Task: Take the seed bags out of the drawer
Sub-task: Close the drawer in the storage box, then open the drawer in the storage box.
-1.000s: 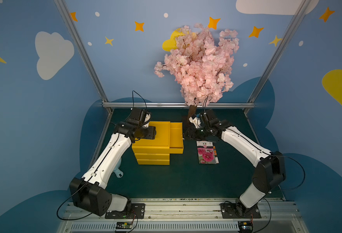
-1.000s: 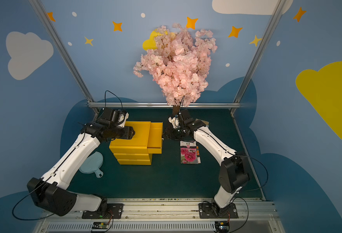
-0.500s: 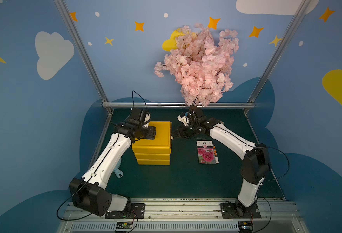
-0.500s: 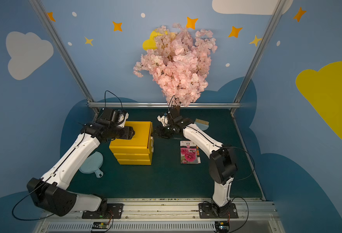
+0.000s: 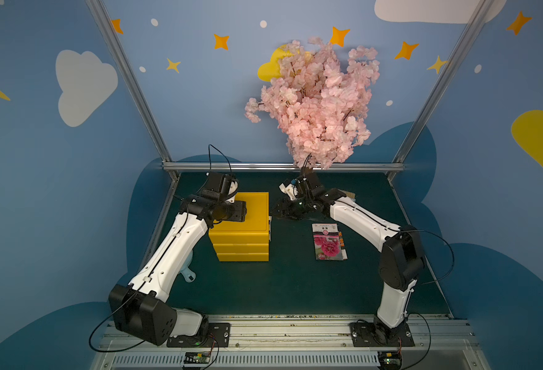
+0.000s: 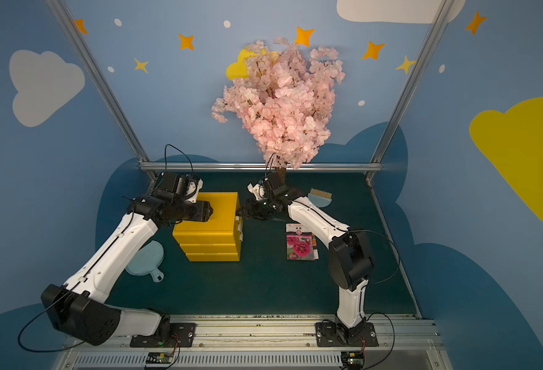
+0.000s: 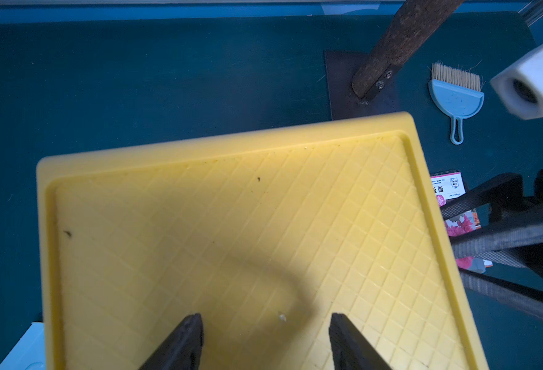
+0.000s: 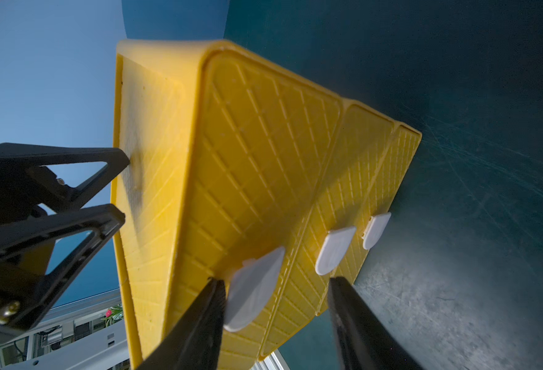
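The yellow three-drawer cube (image 5: 241, 224) (image 6: 207, 224) stands at mid-left on the mat. Its top drawer (image 8: 263, 144) (image 6: 240, 221) is pushed in flush, so its inside is hidden. My right gripper (image 5: 273, 214) (image 6: 239, 214) (image 8: 276, 282) is open at the drawer's front, with the white handle tab (image 8: 254, 288) between its fingers and against one of them. My left gripper (image 5: 246, 211) (image 6: 211, 212) (image 7: 265, 320) is open, tips down on the cube's top (image 7: 231, 224). A seed bag (image 5: 327, 242) (image 6: 300, 242) (image 7: 449, 189) with pink flowers lies flat on the mat to the right.
A light-blue brush (image 6: 319, 197) (image 7: 456, 96) lies at the back right. A light-blue dustpan (image 6: 145, 259) (image 5: 188, 272) sits left of the cube under my left arm. A pink blossom tree (image 5: 315, 105) rises from a stand (image 7: 359, 83) behind the cube.
The top drawer, pulled out toward the right a second ago, has slid shut. My right gripper followed it leftward to the cube's front and opened slightly. The left arm has stayed put.
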{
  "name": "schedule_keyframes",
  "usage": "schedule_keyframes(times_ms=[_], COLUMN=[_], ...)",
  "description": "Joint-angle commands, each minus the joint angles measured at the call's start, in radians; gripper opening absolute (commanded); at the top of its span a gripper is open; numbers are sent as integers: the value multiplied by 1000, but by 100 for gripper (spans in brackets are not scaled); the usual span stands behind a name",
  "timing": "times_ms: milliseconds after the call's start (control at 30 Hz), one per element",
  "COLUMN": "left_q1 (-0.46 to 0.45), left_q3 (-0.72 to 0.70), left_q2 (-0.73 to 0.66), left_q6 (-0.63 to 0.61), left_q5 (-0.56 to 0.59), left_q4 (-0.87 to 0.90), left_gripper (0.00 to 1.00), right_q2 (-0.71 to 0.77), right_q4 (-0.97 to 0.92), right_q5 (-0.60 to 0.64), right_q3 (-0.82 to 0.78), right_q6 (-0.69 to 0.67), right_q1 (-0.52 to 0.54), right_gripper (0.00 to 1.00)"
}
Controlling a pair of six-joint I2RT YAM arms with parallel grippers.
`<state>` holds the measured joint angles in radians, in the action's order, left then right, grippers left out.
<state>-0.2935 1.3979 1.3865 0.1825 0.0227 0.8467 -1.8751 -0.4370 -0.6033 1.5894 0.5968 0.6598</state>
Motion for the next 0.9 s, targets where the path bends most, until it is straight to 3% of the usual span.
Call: schedule_keyframes(times_ms=[0,467,700,867], left_q1=[0,1,0,0], left_q3=[-36,-34,-34,-22], left_q2=[9,-5,-13,-15], left_q6=[14,19,23,20], left_q5=[-17,-10,-12,-4], left_q4=[124,137,143,155], left_gripper=[67,67,67,67], right_q2=[52,252,231,182], right_q4=[35,153,555,736], right_q5=[10,72,-23,-65], right_q3=[-61,-388,-581,-598], right_q6=[-6,-1,206,281], right_q1=[18,5,-29,-12], right_gripper=[57,56,57,59])
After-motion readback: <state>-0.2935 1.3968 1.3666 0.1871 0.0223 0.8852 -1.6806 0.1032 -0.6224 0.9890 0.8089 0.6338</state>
